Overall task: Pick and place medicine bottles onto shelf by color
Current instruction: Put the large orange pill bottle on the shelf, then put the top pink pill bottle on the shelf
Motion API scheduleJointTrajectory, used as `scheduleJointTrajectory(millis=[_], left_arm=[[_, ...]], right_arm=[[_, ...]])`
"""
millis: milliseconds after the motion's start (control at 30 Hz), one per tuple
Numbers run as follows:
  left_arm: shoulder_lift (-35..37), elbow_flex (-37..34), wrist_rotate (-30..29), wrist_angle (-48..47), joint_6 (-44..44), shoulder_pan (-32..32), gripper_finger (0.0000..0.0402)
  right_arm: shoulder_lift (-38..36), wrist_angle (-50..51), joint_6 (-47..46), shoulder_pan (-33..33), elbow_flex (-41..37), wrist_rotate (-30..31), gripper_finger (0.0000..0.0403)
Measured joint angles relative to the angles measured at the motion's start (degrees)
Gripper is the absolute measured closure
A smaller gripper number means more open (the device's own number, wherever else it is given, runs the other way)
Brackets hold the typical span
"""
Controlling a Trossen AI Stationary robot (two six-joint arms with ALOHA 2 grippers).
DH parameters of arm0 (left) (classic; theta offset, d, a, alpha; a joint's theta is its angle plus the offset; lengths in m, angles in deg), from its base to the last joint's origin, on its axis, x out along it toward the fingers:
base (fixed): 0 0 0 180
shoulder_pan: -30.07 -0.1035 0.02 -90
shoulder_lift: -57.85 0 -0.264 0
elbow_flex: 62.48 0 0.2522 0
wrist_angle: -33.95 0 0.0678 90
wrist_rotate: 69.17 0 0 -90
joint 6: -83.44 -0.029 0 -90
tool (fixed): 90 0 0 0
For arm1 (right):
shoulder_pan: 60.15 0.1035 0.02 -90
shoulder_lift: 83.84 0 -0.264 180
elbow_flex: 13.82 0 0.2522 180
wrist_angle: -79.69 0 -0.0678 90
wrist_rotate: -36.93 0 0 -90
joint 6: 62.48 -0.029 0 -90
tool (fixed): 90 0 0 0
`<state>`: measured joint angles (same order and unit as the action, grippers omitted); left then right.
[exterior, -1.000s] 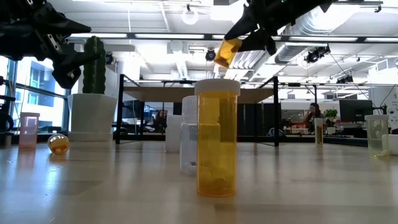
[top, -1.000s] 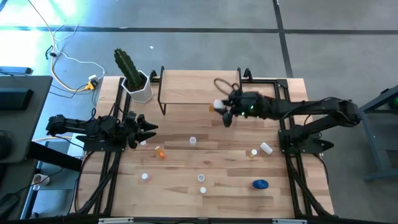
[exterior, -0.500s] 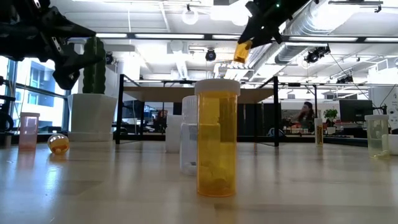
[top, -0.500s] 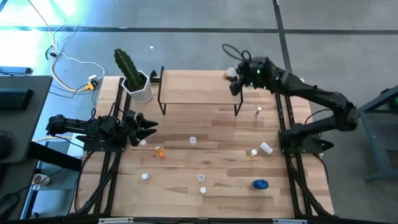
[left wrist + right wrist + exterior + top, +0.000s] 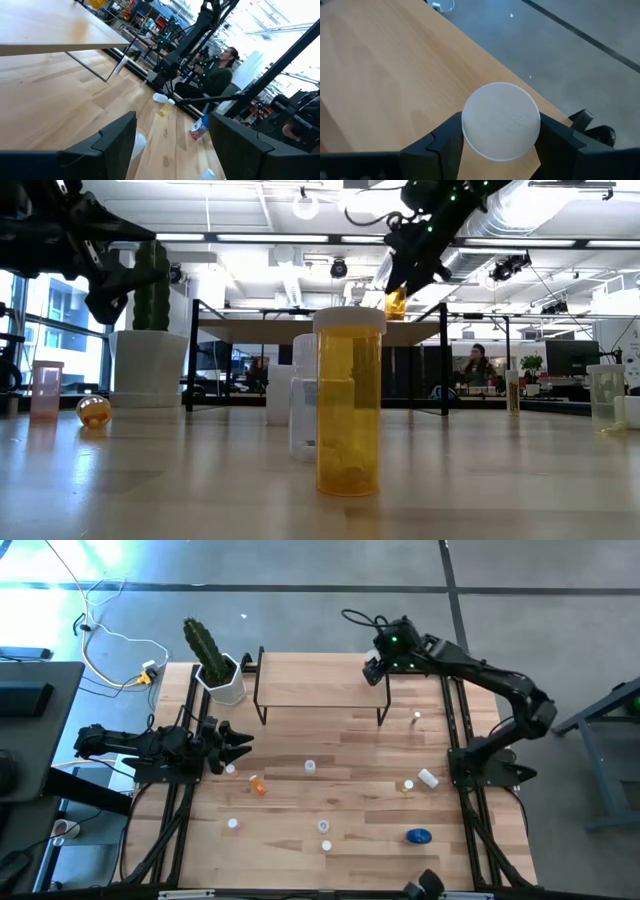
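My right gripper (image 5: 376, 669) is over the far right corner of the shelf (image 5: 318, 681), shut on an orange medicine bottle (image 5: 396, 302) with a white cap (image 5: 501, 121). In the high view the gripper hides most of the bottle. My left gripper (image 5: 244, 745) waits open at the table's left side, with nothing between its fingers (image 5: 117, 140). A pink bottle (image 5: 230, 770) stands just beside it. More bottles are spread over the tabletop: an orange one (image 5: 258, 784), white-capped ones (image 5: 310, 767) and a squat blue one (image 5: 418, 836). My right gripper pinches the orange bottle between its two fingers (image 5: 447, 141), one on each side of the body just under the white cap (image 5: 501, 121). The fingers slant down from above. The bottle hangs cap-up below them, just above the shelf board (image 5: 380, 75).
A white pot with a cactus (image 5: 222, 680) stands by the shelf's left end. Small bottles lie near the right arm's base (image 5: 428, 778) and one stands by the shelf's right leg (image 5: 416, 718). In the low view a big orange bottle (image 5: 350, 405) stands close.
My right gripper has carried the orange bottle from the shelf's front right corner toward the table's far edge. It now hangs over the shelf's far right corner. The gripper has swung round and tipped from pointing leftward to slanting downward. Its hold on the bottle is unchanged.
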<state>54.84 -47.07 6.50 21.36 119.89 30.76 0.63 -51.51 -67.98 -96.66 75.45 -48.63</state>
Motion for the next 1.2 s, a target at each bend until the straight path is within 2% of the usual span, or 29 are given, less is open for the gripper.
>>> scheduleJointTrajectory(millis=[300, 533, 667, 933, 1200], left_arm=[[0.0, 0.0, 0.0, 0.0, 1.0, 0.0, 0.0165], [0.0, 0.0, 0.2, 0.0, 6.5, 0.0, 0.0165], [0.0, 0.0, 0.1, 0.0, 6.4, 0.0, 0.0165], [0.0, 0.0, 0.0, 0.0, 6.4, 0.0, 0.0165], [0.0, 0.0, 0.0, 0.0, 6.4, 0.0, 0.0158]], right_arm=[[2.6, 0.6, 1.1, -0.7, 0.0, -0.5, 0.0208], [3.2, 0.8, 1.1, -0.7, 0.2, -1.5, 0.0208], [3.2, 0.9, 1.1, -0.7, 0.1, -1.5, 0.0204], [3.3, 1.8, 0.0, -0.7, 0.1, -1.9, 0.0157], [3.3, 2.6, -0.3, -0.6, 4.6, -1.6, 0.0121]])
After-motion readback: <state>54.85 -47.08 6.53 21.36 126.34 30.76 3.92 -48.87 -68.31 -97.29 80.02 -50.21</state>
